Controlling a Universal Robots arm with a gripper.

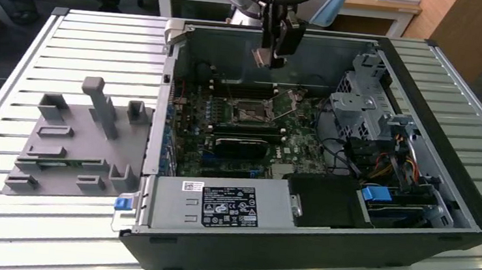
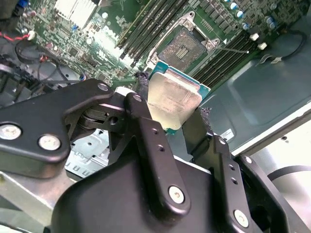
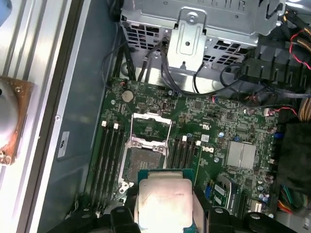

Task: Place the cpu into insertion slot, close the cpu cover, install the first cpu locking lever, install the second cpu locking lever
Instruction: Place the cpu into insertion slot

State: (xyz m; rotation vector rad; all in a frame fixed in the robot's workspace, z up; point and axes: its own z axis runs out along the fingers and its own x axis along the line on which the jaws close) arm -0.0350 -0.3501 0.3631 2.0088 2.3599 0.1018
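Gripper (image 1: 270,56) and chip (image 1: 261,59) hang together over the open computer case (image 1: 301,248) in the exterior view, well above the green circuit board (image 1: 195,114) and close to the case's far wall. We see the hold best in the second wrist view. Two black fingers (image 2: 146,131) pinch the chip by opposite edges, set narrow enough to clamp it. Its pale silvery face is turned toward that camera, with a thin green rim showing around it. The chip touches nothing but the fingers.

Below it, we find the socket (image 1: 247,111) near the middle of the board, well apart from the chip. Its dark centre lies bare inside a silvery metal rim. In the first wrist view the chip hangs in front of one edge of the socket and hides part of it. The cover (image 3: 151,116), a thin metal frame with a square window, is folded back from the socket on the side toward the metal drive cage (image 3: 194,29). We cannot tell how steeply it stands. Long black memory slots (image 3: 109,155) run along both flanks of the socket.

Outside the case, at the exterior view's left, a grey plastic holder (image 1: 75,140) with upright posts rests on the slatted metal table (image 1: 75,35). A boxy power supply (image 1: 217,205) with a white label sits in the corner of the case nearest the exterior camera.
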